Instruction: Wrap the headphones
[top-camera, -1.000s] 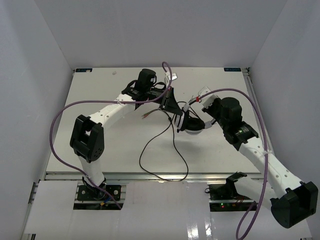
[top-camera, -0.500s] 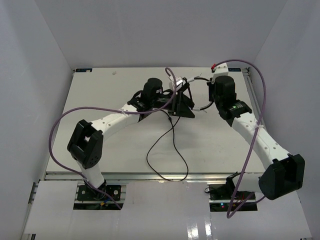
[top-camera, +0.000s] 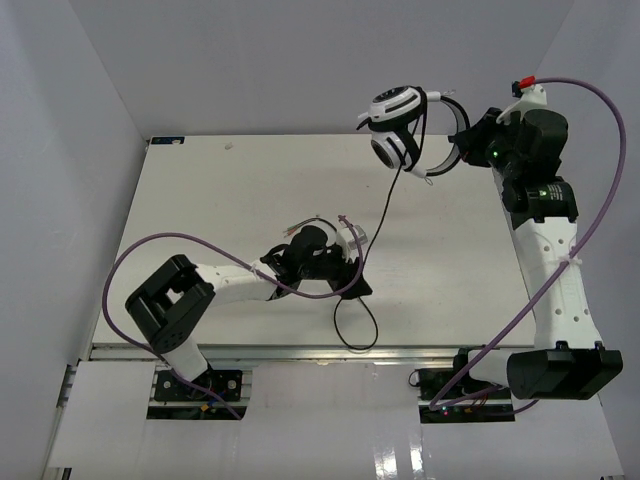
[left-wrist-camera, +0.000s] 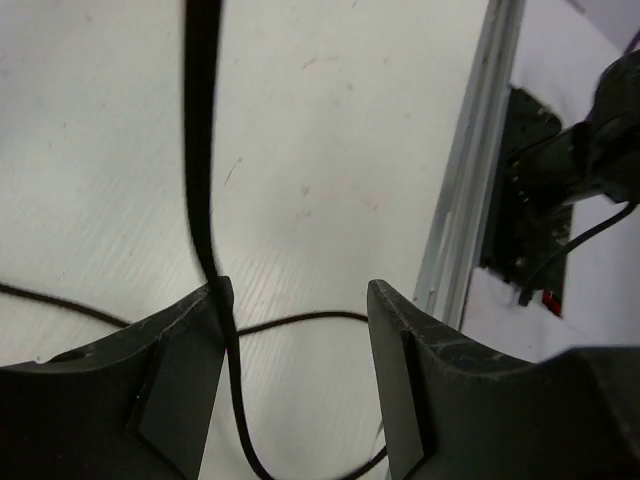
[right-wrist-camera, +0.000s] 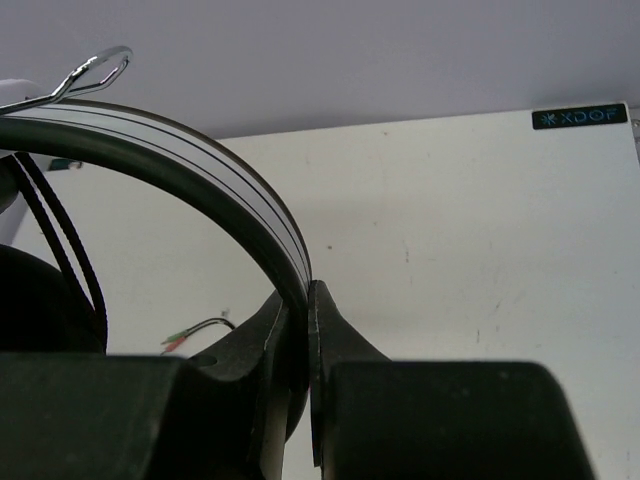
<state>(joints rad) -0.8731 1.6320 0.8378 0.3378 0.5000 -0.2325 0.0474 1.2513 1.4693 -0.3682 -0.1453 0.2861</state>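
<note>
The white headphones (top-camera: 398, 125) hang high over the back right of the table, my right gripper (top-camera: 463, 142) shut on their headband (right-wrist-camera: 200, 170). In the right wrist view the band is pinched between the fingers (right-wrist-camera: 330, 330) of that gripper (right-wrist-camera: 305, 300). Their thin black cable (top-camera: 385, 215) drops to the table and loops near the front edge. Its red and green plugs (top-camera: 295, 228) lie left of centre. My left gripper (top-camera: 350, 283) is low over the cable, open. The cable (left-wrist-camera: 200, 150) runs along the inner face of its left finger (left-wrist-camera: 190, 340), unclamped.
A metal rail (left-wrist-camera: 460, 220) runs along the table's front edge, with the arm bases beyond it. White walls enclose the table on three sides. Thick purple robot cables (top-camera: 130, 250) arc over both arms. A small dark label (right-wrist-camera: 585, 117) sits at the back edge.
The right arm has lifted the headphones up and to the back right. The left gripper has opened, let go of the cable and moved toward the table's front.
</note>
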